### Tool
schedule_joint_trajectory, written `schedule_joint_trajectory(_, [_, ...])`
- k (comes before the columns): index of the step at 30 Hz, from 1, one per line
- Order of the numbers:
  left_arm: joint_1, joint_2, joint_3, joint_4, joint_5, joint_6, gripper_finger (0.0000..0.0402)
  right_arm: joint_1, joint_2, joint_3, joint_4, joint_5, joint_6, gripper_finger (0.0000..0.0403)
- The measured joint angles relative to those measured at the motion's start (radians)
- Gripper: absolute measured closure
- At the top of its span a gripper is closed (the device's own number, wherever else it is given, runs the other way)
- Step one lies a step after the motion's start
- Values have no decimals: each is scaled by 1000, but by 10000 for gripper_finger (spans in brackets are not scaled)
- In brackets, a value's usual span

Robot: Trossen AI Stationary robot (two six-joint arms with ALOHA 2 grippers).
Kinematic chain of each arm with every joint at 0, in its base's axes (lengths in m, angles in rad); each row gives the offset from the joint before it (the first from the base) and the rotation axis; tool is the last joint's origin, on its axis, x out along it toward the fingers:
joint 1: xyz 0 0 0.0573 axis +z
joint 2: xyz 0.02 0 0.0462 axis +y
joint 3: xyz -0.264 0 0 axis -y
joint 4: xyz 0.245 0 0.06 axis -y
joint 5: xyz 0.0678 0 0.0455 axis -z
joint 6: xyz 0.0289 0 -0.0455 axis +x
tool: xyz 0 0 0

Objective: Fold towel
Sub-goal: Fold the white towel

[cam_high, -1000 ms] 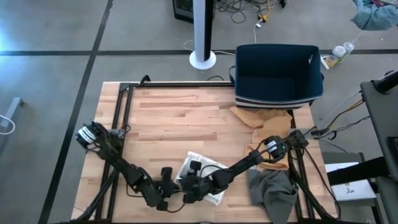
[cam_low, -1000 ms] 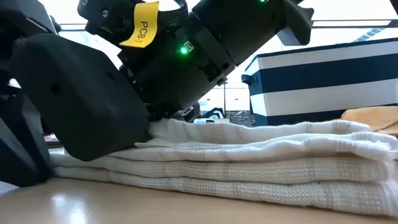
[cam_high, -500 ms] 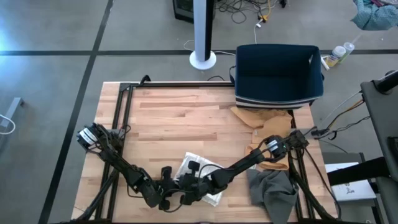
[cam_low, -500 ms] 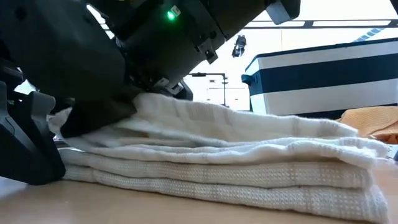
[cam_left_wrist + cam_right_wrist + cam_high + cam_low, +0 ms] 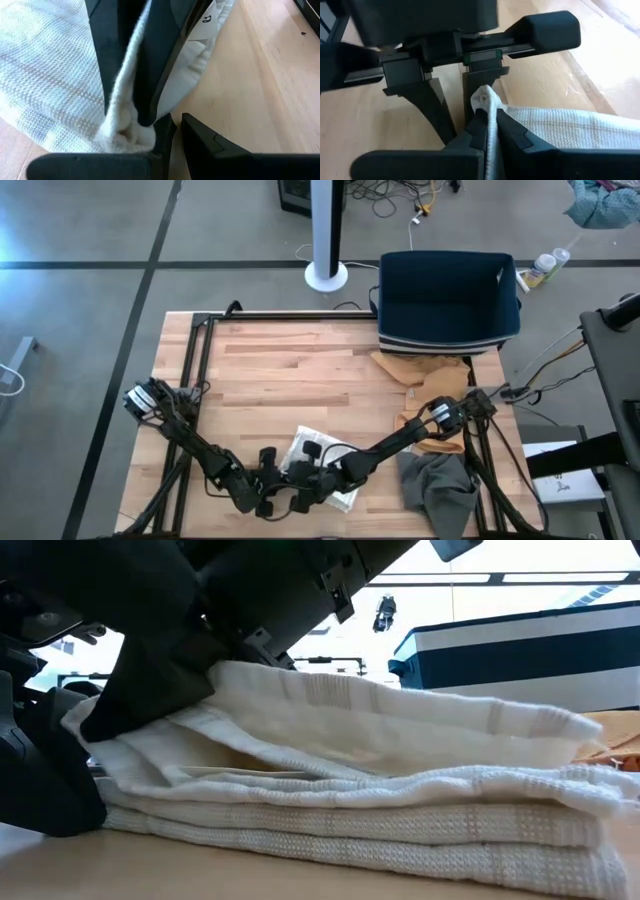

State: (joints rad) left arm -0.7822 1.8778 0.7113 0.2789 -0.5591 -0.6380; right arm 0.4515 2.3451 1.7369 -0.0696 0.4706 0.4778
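A white waffle-weave towel (image 5: 314, 443) lies folded in several layers near the table's front edge, its stack (image 5: 400, 830) resting on the wood. My right gripper (image 5: 490, 127) reaches in from the table's right and is shut on the top layer at the towel's near-left end. Facing it, my left gripper (image 5: 177, 127) stands at the same end, shut down to a thin slit with nothing in it. In the high view the two grippers (image 5: 295, 488) meet over that end and hide it. My right gripper pinches the edge of the towel's top layer (image 5: 487, 107) between its two fingers, slanting down from the table's right. That end of the layer (image 5: 250, 690) is lifted off the stack. The rest of the layer slopes back down onto the folded layers. My left gripper has the outer side of one finger (image 5: 162, 132) beside the bunched towel edge (image 5: 127, 132). Whether it touches or presses, I cannot tell.
A dark blue striped bin (image 5: 447, 300) stands at the table's far right, with tan cloth (image 5: 420, 370) in front of it. A grey cloth (image 5: 440, 485) lies at the near right. Bare wood (image 5: 280, 360) spreads over the far left.
My right gripper has risen and rolled, keeping its hold on the top layer. That layer's near-left end has lifted off the stack, and a gap has opened under it. The lower layers have stayed flat on the table.
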Motion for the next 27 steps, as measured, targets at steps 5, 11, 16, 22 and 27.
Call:
schedule_joint_trajectory(5, [0, 0, 0, 1, 0, 0, 364, -4, 19, -1, 18, 1, 13, 384])
schedule_joint_trajectory(11, [0, 0, 0, 1, -4, 0, 364, -9, 63, -1, 31, 3, 27, 377])
schedule_joint_trajectory(16, [1, -8, 0, -2, 2, 8, 364, -9, 63, -1, 30, 4, 23, 328])
schedule_joint_trajectory(22, [1, -41, -4, -26, 0, 47, 364, -8, 58, 19, 2, 12, 16, 242])
schedule_joint_trajectory(27, [0, -48, -4, -36, -5, 57, 364, 0, 45, 58, -70, 15, 5, 183])
